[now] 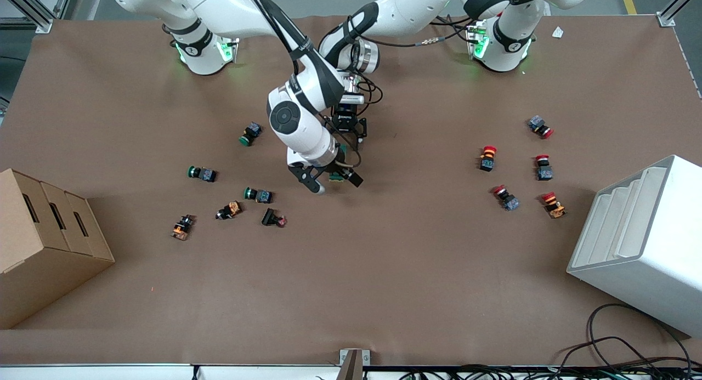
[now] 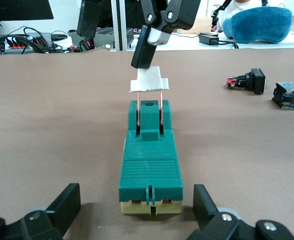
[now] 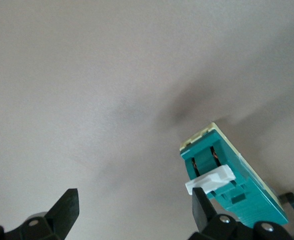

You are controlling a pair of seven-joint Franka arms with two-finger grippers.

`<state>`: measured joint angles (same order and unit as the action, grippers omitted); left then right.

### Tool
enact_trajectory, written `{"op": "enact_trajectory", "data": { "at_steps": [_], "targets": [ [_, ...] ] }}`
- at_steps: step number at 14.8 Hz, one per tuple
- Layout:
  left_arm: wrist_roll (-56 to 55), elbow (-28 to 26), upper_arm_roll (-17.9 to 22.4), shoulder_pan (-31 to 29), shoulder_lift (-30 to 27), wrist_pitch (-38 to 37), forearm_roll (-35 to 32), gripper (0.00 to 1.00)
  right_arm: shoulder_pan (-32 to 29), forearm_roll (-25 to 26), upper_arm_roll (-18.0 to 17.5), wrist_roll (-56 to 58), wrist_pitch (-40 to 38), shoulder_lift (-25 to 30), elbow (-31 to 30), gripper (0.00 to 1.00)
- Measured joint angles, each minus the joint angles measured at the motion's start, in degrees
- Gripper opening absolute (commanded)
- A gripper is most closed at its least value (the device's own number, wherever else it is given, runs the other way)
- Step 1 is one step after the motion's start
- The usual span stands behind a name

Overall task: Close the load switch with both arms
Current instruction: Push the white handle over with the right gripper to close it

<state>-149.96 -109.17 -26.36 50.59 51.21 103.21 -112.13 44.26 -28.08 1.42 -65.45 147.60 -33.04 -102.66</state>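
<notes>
The load switch is a dark green block on a cream base, lying flat mid-table. Its white lever stands raised on two copper wires. In the front view only a bit of the switch shows under the grippers. My left gripper is open, low at one end of the switch, with a finger on each side and not touching. My right gripper is open over the other end. One of its fingers touches the white lever. Both grippers show in the front view: the left and the right.
Green push-buttons and orange and black parts lie toward the right arm's end. Red push-buttons lie toward the left arm's end. A cardboard box and a white bin stand at the table's ends.
</notes>
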Motion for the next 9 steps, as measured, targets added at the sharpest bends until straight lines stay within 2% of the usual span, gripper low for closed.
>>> {"op": "enact_trajectory", "data": {
  "at_steps": [9],
  "targets": [
    [0.00,0.00,0.00,0.01,0.01,0.00,0.00,0.99,-0.08,0.17,0.07,2.91,0.81,-3.41,1.77,1.00]
  ]
}}
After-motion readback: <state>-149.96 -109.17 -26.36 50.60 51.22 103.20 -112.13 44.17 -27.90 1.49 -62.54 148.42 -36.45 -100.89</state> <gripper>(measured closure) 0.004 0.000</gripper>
